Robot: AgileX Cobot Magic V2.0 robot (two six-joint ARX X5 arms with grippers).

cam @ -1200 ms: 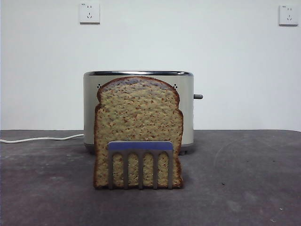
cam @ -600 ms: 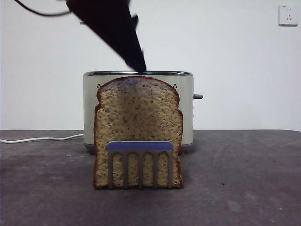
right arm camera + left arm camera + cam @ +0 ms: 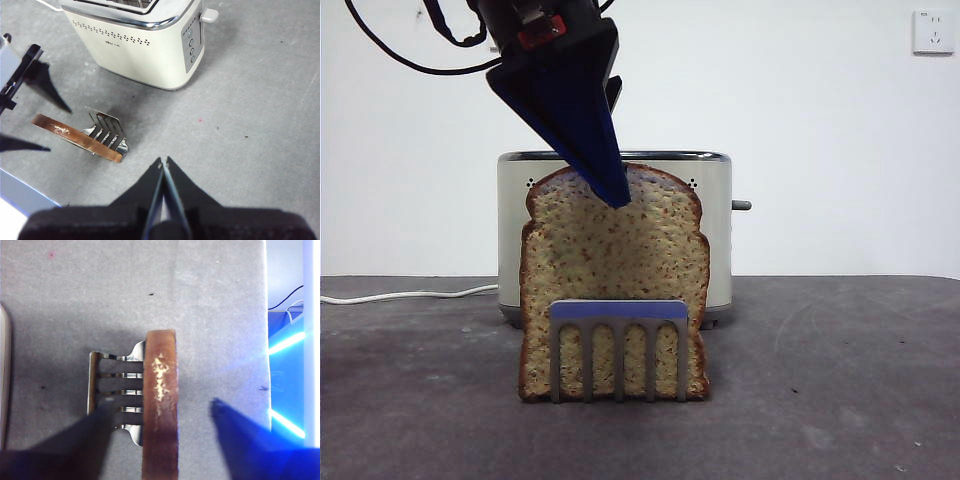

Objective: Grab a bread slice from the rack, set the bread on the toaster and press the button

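The slice of bread point(image 3: 615, 285) stood upright on its edge in the rack point(image 3: 618, 348), in front of the toaster point(image 3: 716, 235) as the front view had it, its domed crust reaching almost to the toaster's chrome rim. The rack's blue-purple bar and silver prongs crossed the lower part of the slice's near face. In the left wrist view the slice's brown top crust point(image 3: 160, 410) showed edge-on, with the rack's prongs point(image 3: 115, 392) lying to one side of it.

The left gripper point(image 3: 610, 185) came down from about 11 o'clock in the front view, a big dark wedge whose tip lay over the top of the slice, at 12 o'clock on the bread. Its jaws were spread wide, one on each side of the crust in the left wrist view point(image 3: 160, 410), neither visibly touching the slice.

The toaster stood just behind the slice, and the button point(image 3: 742, 205) stuck out from its narrow side at 3 o'clock, at its raised position near the top. A white cable point(image 3: 410, 295) ran off from the toaster's base toward 9 o'clock across the grey table point(image 3: 840, 400).

The right gripper point(image 3: 163, 167) hung well away above the table, its jaws pressed together on nothing, looking down on the toaster point(image 3: 135, 45), the button point(image 3: 209, 15) and the slice point(image 3: 75, 137) in the rack point(image 3: 107, 132).
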